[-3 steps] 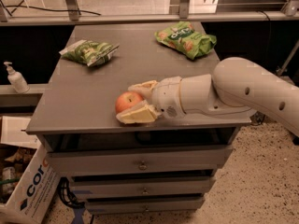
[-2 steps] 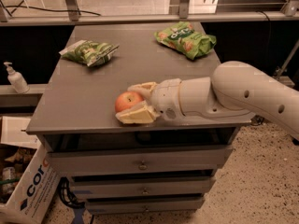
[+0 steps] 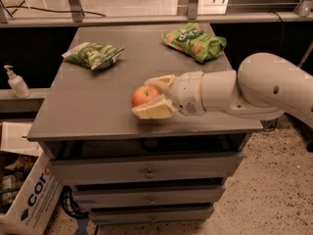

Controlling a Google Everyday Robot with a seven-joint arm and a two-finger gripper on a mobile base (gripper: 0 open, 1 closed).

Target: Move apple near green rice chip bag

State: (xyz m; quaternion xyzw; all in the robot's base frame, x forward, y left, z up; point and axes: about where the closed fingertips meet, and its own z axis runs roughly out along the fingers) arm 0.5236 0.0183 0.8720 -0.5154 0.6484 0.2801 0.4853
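We see the cream two-finger gripper (image 3: 153,98), fingers clamped on the round red-orange apple (image 3: 143,95), prob. for carrying; both well apart from the lime-green crinkly chip bag (image 3: 194,42), camera-side of it.

Near the front edge of the grey metal drawer cabinet (image 3: 93,114), the cream two-finger gripper (image 3: 150,98) clasps the round red-orange apple (image 3: 143,95) from both sides. The lime-green crinkly chip bag (image 3: 194,41) lies at the cabinet's back right, and a darker green-and-white bag (image 3: 93,55) at its back left.
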